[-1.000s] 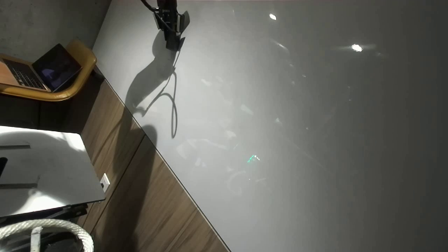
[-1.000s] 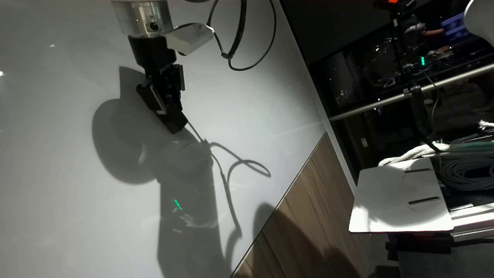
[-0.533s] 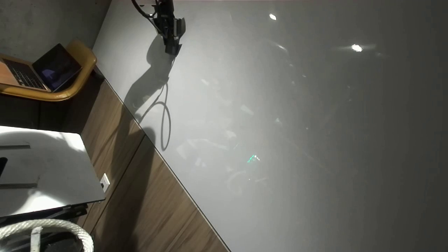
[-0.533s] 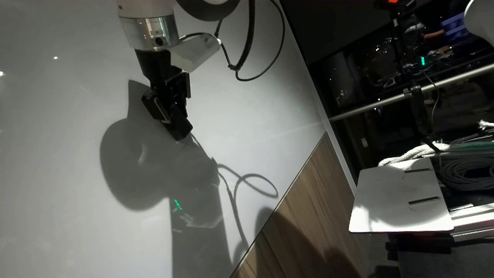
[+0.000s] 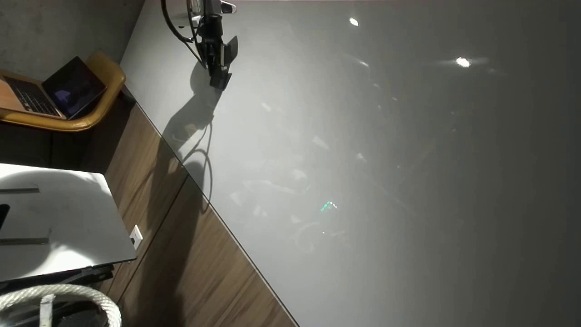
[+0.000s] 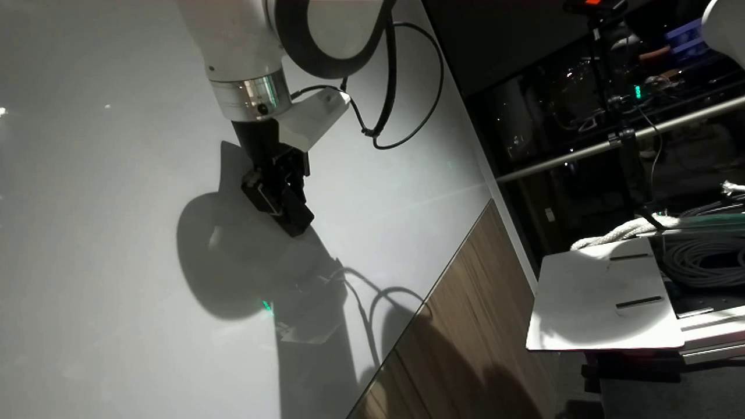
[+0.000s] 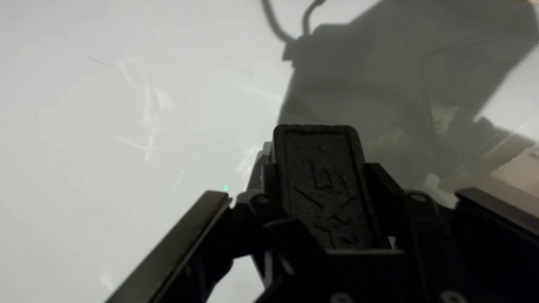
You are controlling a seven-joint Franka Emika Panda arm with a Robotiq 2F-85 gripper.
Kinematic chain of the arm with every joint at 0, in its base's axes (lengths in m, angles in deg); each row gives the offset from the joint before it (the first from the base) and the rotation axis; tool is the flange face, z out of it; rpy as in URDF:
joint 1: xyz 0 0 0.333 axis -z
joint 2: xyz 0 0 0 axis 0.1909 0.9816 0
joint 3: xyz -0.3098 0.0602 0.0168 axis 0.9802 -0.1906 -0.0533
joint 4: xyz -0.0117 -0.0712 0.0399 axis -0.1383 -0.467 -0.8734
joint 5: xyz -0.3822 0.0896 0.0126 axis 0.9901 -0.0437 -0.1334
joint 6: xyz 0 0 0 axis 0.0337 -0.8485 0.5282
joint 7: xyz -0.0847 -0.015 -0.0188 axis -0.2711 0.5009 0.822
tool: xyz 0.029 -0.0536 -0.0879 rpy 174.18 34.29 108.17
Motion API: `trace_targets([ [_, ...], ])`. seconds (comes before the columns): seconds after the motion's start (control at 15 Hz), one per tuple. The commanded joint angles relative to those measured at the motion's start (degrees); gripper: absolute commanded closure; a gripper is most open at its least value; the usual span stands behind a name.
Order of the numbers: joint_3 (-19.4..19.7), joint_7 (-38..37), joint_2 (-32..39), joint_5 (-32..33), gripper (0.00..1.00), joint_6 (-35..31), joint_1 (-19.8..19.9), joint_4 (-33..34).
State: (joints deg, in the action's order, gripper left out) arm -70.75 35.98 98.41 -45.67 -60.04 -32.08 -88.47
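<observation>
Black and scored with thin lines, a rectangular, felt-like block [image 7: 321,181] sits clasped between the fingers of the black two-fingered gripper [image 6: 291,205], though from where I stand I can't tell whether it touches the glossy white surface [image 6: 116,291]. I'd say handling it well calls for an even, firm squeeze from both sides, slow movement, and the block kept square to that surface so no corner catches.
</observation>
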Motion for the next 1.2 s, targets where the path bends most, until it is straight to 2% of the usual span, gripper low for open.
trace_targets([
  [0.0,1.63,-0.33,3.03,2.70,0.71,-5.18,2.34,1.78],
  [0.73,0.44,-0.96,4.03,2.09,0.71,-1.80,0.60,8.71],
  [1.13,-1.15,-0.67,4.27,2.71,0.71,4.47,-2.34,16.94],
])
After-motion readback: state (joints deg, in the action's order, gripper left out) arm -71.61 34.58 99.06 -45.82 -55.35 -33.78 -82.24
